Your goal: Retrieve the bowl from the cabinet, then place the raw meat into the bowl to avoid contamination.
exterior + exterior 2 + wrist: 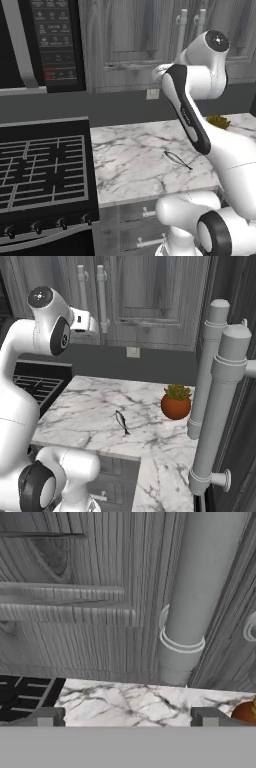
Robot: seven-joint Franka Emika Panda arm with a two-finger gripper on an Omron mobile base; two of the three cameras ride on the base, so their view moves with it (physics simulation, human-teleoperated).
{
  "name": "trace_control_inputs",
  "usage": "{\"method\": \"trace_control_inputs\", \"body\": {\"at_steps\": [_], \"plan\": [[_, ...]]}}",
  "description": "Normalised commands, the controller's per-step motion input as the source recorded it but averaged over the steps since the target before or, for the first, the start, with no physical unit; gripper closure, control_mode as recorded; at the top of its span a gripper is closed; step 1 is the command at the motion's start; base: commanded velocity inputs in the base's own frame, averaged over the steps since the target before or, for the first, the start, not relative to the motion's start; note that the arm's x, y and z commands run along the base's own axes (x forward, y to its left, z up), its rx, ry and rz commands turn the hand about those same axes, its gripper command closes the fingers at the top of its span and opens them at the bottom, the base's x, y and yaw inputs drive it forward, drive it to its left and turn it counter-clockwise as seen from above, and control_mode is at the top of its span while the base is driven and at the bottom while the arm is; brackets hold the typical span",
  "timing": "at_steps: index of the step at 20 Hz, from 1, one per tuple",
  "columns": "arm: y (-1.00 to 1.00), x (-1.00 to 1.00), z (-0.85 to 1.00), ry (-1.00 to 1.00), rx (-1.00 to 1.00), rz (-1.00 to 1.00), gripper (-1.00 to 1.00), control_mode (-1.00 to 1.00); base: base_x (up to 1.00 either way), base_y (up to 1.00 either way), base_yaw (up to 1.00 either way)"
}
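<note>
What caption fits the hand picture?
Open tool close to the cabinet handle, marble counter below.

Cabinet (pixel 150 301): grey wood-grain doors, matt, w/ raised panels. Handles (pixel 197 587): smooth pale cylinders, matt, plastic- or painted-metal-like. Counter (pixel 135 160): white marble w/ grey veining, smooth, slight sheen. Meat (pixel 121 421): thin dark grey-silver sliver, faintly shiny. Pot (pixel 175 406): orange-brown, smooth, glossy highlight; green leaves on top. Stove (pixel 42 170): black, matt grates, dark knobs. Microwave (pixel 55 40): black glossy front. Drawers (pixel 135 212): grey wood-grain, small pale handles. Arm (pixel 200 75): glossy white shell, dark joints.
</note>
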Motion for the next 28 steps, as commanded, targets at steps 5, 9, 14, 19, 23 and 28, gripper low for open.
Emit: {"method": "trace_control_inputs", "body": {"at_steps": [5,9,14,19,23,28], "plan": [[0.00,0.35,0.22,0.00,0.00,-0.03,-1.00,-1.00,0.00,0.00,0.00],[0.00,0.36,0.15,0.00,0.00,-0.03,-1.00,-1.00,0.00,0.00,0.00],[-0.02,0.34,0.13,0.00,0.00,-0.04,-1.00,-1.00,0.00,0.00,0.00],[-0.14,0.06,0.15,-0.13,0.00,0.00,-1.00,-1.00,0.00,0.00,0.00],[-0.10,-0.43,0.07,-0.27,0.00,0.06,-1.00,-1.00,0.00,0.00,0.00],[-0.01,-0.21,0.02,-0.12,0.00,0.04,-1.00,-1.00,0.00,0.00,0.00]]}}
